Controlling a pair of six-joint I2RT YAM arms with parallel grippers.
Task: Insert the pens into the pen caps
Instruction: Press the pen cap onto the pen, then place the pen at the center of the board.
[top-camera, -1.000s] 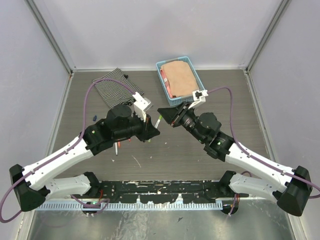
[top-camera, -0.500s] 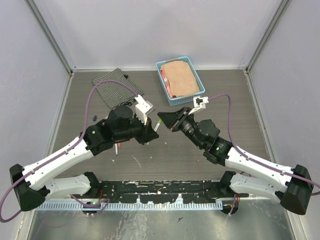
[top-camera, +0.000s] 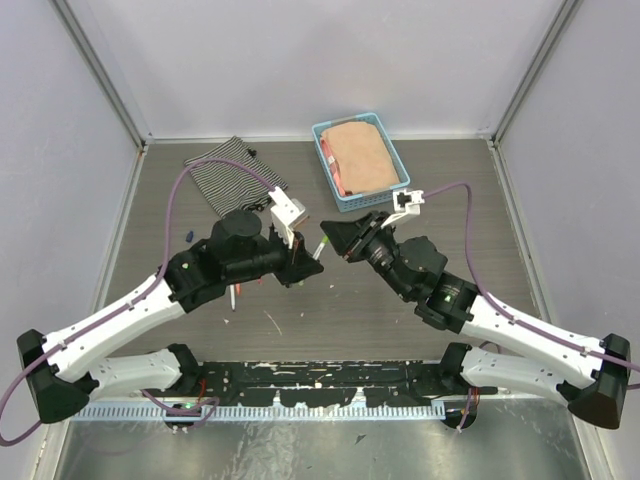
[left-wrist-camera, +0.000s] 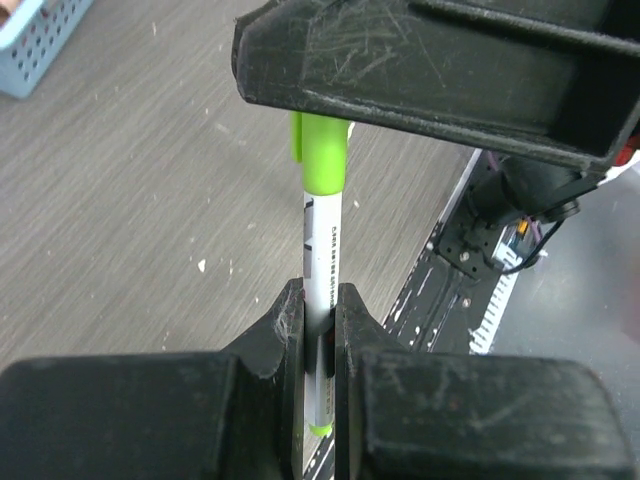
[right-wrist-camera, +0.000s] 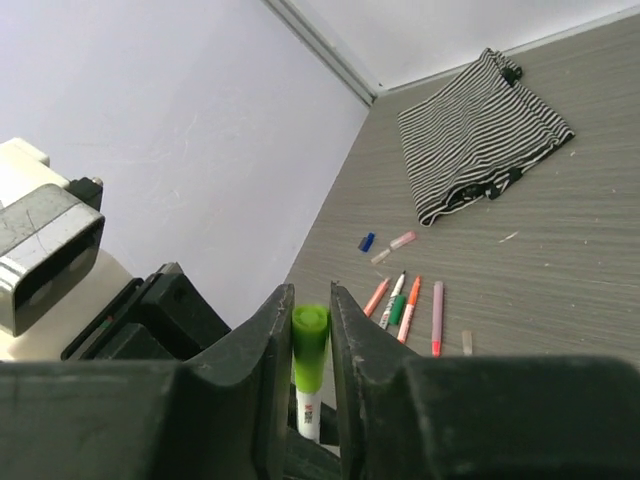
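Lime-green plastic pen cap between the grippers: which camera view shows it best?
Left wrist: the lime-green plastic pen cap appears large and side-on, on the white pen clamped in the left gripper. Right wrist shows only its top end, inside the right gripper. Top external shows a tiny green speck.

Our left arm (top-camera: 120, 320) and right arm (top-camera: 520, 328) are white along the lower links, black at joints and wrists. A purple cable (top-camera: 174, 205) loops along each. White camera blocks (top-camera: 288, 212) top both wrists; black fingers (left-wrist-camera: 270, 345) are scuffed.
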